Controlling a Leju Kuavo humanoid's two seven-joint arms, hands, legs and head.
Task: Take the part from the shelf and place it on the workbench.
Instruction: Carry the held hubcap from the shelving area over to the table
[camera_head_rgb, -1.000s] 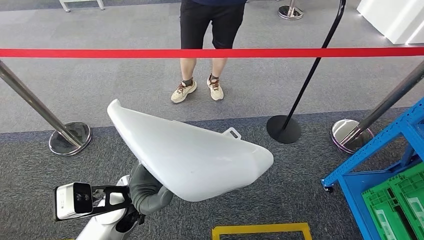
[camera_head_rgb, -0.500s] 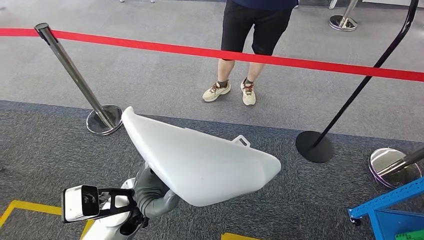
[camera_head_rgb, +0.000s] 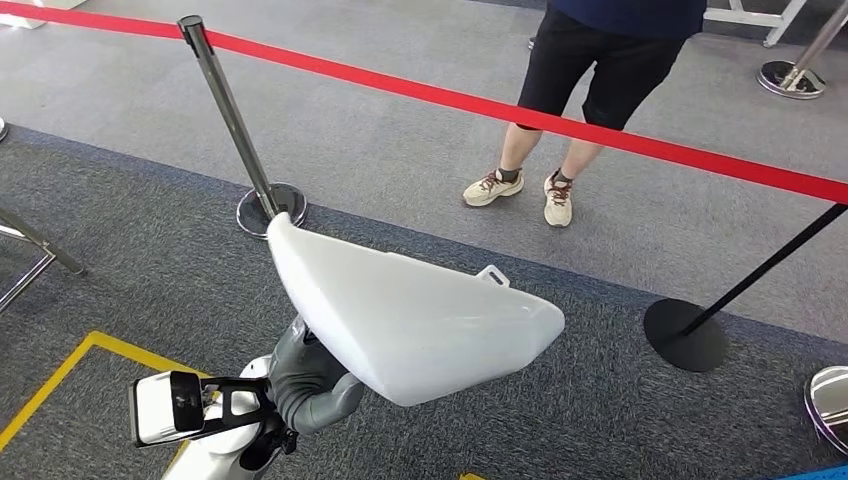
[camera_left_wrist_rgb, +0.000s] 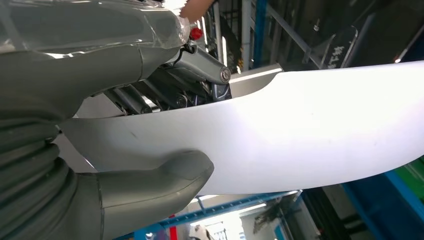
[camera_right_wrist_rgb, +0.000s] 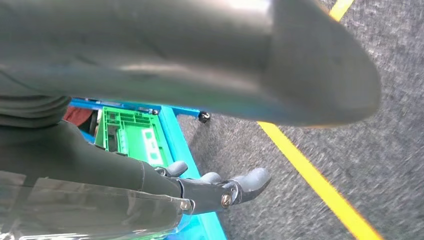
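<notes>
Left hand (camera_left_wrist_rgb: 150, 150) clamped around white part (camera_head_rgb: 410, 315)

A dark sign (camera_left_wrist_rgb: 345, 47) behind the white part (camera_left_wrist_rgb: 310, 130) in the left wrist view is showing pale characters, perhaps Chinese, too blurred to read. No other text is appearing.

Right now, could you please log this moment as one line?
carry | left hand holds white part | right hand empty | workbench legs just in view
</notes>
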